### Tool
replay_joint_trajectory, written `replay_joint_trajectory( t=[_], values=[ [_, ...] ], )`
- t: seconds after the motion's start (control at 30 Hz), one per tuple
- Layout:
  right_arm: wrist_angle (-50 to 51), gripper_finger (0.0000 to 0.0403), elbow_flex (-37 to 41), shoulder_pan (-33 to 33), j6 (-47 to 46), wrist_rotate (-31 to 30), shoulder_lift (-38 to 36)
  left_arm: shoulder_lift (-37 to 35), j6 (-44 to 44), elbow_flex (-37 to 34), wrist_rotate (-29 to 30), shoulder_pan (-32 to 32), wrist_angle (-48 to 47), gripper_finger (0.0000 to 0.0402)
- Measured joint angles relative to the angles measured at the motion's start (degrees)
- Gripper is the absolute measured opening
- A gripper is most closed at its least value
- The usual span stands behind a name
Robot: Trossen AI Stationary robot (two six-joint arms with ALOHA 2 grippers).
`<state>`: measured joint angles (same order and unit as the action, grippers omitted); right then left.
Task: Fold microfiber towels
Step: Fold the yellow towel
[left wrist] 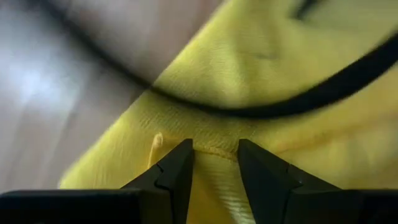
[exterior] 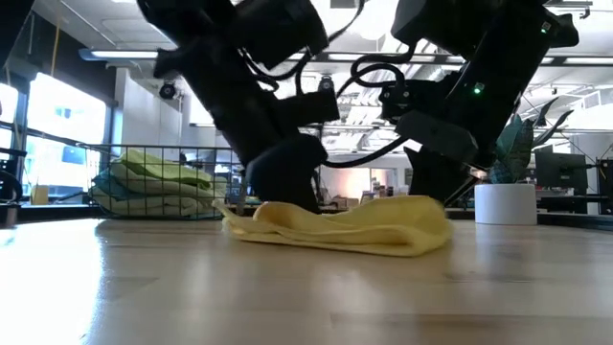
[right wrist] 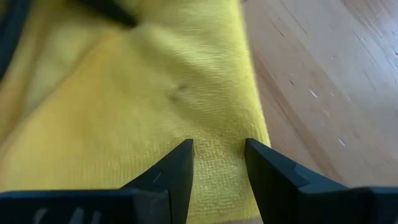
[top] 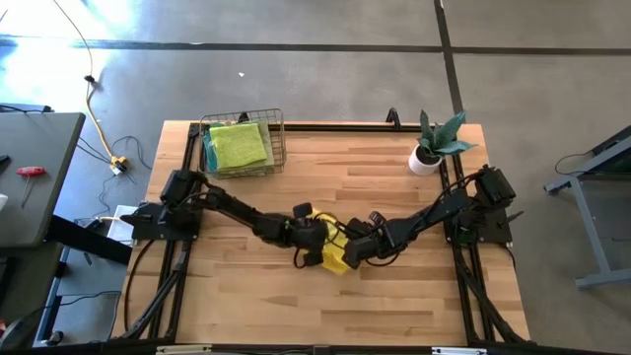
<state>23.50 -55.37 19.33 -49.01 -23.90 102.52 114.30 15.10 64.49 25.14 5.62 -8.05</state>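
Note:
A bright yellow microfiber towel (top: pixel 336 259) lies bunched and partly folded on the wooden table's middle, its underside resting on the top (exterior: pixel 354 228). My left gripper (top: pixel 314 241) is at its left end and my right gripper (top: pixel 357 248) at its right end. Both slant downward and are part open over the cloth. The left wrist view shows the towel's hem (left wrist: pixel 214 149) running between the fingers. The right wrist view shows the towel (right wrist: pixel 155 93) near its side edge. More microfiber towels (top: pixel 237 146), green and blue, lie stacked in the wire basket (top: pixel 279 138). My left gripper is part open over the yellow towel at its hemmed edge (left wrist: pixel 216 151), slanting down from the table's left. How many layers lie there I cannot tell. The towel lies slack on the table. My right gripper is part open over the yellow towel close to its side edge (right wrist: pixel 219 155), slanting down from the table's right. The cloth there looks folded over. That end of the towel rests on the table (exterior: pixel 421 230).
The wire basket stands at the far left of the table. A white pot with a green plant (top: pixel 432 150) stands at the far right. A dark cable (left wrist: pixel 280 106) crosses in front of the left wrist camera. Bare wood (top: pixel 325 306) lies toward the near edge.

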Motion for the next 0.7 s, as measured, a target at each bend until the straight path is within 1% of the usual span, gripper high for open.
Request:
replay_joint_trajectory(
  t=[0.13, 0.3, 0.43, 0.53, 0.63, 0.7],
  values=[
    [0.1, 0.0138, 0.0, -0.3, 0.0, 0.1, 0.0, -0.3, 0.5, 0.0, 0.4, 1.9, -1.6, 0.0119],
    [0.3, 0.0138, 0.0, -0.3, 0.0, 0.1, 0.0, -1.4, 5.0, 0.0, 0.9, 3.7, -7.1, 0.0119],
    [0.7, 0.0138, 0.0, -0.9, 0.0, 0.1, 0.0, -2.5, 7.3, 0.0, 0.6, 5.6, -7.7, 0.0119],
    [0.7, 0.0138, 0.0, -1.4, 0.1, 0.1, 0.0, -3.7, 7.3, 0.0, 0.8, 6.9, -7.4, 0.0119],
    [0.0, 0.0138, 0.0, -1.8, 2.6, -0.1, -0.1, -3.9, 8.2, 0.0, 2.1, 7.8, -7.5, 0.0119],
    [-0.5, 0.0138, 0.0, -2.1, 3.0, -0.1, -0.7, -3.9, 9.5, 0.0, 1.7, 8.0, -7.8, 0.0119]
  ],
)
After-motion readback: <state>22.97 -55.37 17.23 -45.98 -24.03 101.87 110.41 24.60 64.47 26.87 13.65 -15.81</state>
